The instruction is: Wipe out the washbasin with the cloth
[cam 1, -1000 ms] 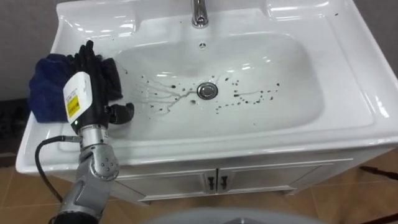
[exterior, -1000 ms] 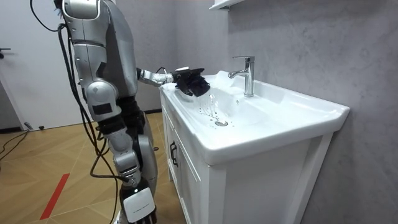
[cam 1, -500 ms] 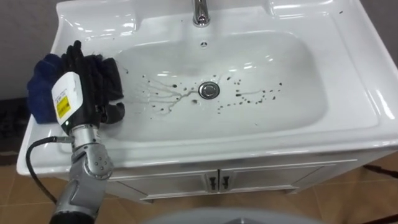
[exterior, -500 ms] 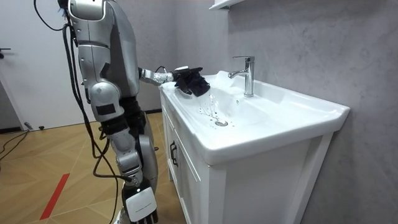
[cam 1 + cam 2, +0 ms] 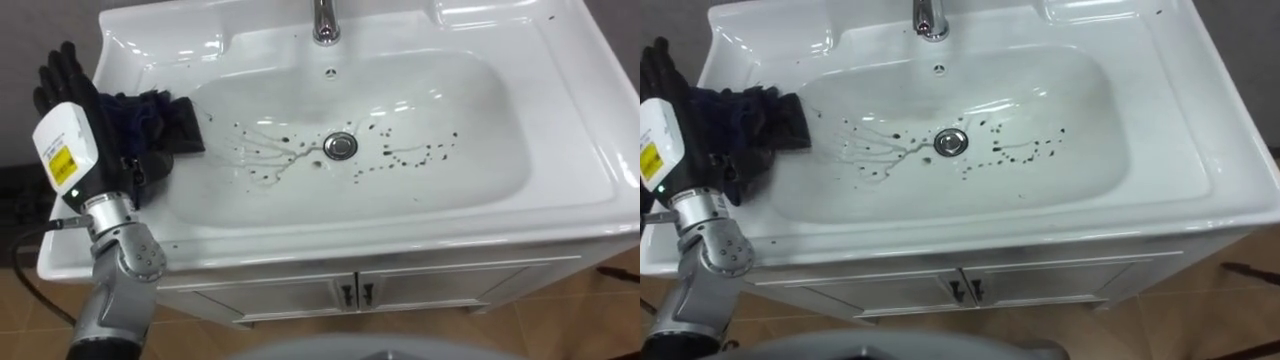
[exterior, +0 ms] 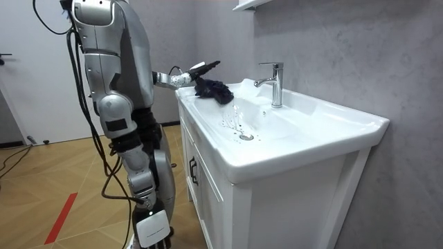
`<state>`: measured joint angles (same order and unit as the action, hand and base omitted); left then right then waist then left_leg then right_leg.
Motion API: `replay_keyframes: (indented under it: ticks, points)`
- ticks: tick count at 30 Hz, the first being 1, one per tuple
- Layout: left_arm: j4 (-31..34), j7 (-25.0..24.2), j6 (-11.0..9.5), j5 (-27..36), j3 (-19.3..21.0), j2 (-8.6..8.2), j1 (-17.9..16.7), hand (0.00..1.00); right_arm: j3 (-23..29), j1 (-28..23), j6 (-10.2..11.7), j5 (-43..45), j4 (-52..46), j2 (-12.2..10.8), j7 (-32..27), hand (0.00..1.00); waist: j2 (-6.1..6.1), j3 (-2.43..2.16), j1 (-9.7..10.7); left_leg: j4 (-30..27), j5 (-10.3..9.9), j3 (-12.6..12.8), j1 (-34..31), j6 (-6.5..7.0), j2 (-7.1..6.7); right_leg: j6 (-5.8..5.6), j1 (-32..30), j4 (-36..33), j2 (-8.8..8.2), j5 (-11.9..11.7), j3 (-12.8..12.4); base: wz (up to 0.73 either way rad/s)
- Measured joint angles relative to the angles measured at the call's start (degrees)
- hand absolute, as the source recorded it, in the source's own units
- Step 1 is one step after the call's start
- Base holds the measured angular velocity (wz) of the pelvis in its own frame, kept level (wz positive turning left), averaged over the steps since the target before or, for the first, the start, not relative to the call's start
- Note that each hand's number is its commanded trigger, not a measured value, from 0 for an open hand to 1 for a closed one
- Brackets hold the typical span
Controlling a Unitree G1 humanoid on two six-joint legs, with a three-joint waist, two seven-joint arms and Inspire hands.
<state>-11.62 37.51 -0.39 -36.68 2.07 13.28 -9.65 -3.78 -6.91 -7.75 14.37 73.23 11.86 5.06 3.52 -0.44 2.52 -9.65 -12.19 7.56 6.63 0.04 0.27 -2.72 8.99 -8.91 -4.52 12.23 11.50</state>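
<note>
The white basin (image 5: pixel 480 110) has dark splatter (image 5: pixel 268 158) on both sides of the metal drain (image 5: pixel 341 145). A dark blue cloth (image 5: pixel 160 115) lies crumpled on the basin's left rim, its edge hanging toward the bowl. My left hand (image 5: pixel 72 100) is raised just left of the cloth, open, with straight fingers and nothing in it. In the room view the left hand (image 6: pixel 202 67) hovers a little above the cloth (image 6: pixel 213 90), apart from it. I stand at the vanity, toward its left end.
A chrome faucet (image 5: pixel 323 20) stands at the back centre of the basin. Cabinet doors with small dark handles (image 5: pixel 355 293) sit below the front edge. A grey wall (image 6: pixel 346 48) backs the vanity; wooden floor (image 6: pixel 55 187) lies behind me.
My left hand has let go of the cloth, rising and drawing left with its fingers straightened. The cloth stays on the left rim.
</note>
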Motion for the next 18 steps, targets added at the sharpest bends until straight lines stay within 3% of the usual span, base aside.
replay_keyframes:
  ticks: [5, 10, 12, 18]
  points:
    - [-1.6, -0.1, 0.6, 0.0, 0.0, -0.01, -0.3, 0.0, 0.0, 0.0, -0.7, 0.2, -0.3, 0.0, 0.2, 0.0, -0.1, -0.03, -0.1, 0.0, 0.0, 0.2, 0.3, 0.01, 0.01, 0.0, 0.1, -0.2, 0.0, 0.0, -0.3, -0.02]
    - [-8.0, -0.6, 0.8, 0.3, -0.1, -0.33, -1.0, 0.0, 0.0, 0.1, -1.1, 1.6, -0.5, 0.0, 0.8, 0.0, -0.22, 0.04, 0.1, 0.2, 0.0, 0.3, 0.9, 0.01, 0.03, -0.01, 0.6, -0.4, 0.0, 0.0, -0.5, -0.01]
    - [-8.4, -0.7, 0.7, 0.4, -0.1, -1.14, -1.4, 0.0, 0.0, 0.1, -1.2, 1.7, -0.7, 0.1, 1.1, 0.0, -0.37, 0.01, 0.2, 0.2, 0.0, 0.3, 1.0, 0.01, -0.01, -0.01, 1.1, -0.1, 0.01, 0.0, -0.5, 0.0]
    - [-8.5, -1.0, 0.7, 0.4, -0.1, -1.16, -1.4, 0.0, 0.0, -0.4, -1.3, 1.7, -2.5, 0.0, 1.2, 0.0, -0.4, 0.01, 0.2, 0.1, 0.0, 0.3, 1.0, 0.01, 0.0, -0.01, 1.2, 0.0, 0.04, 0.0, -0.5, 0.0]
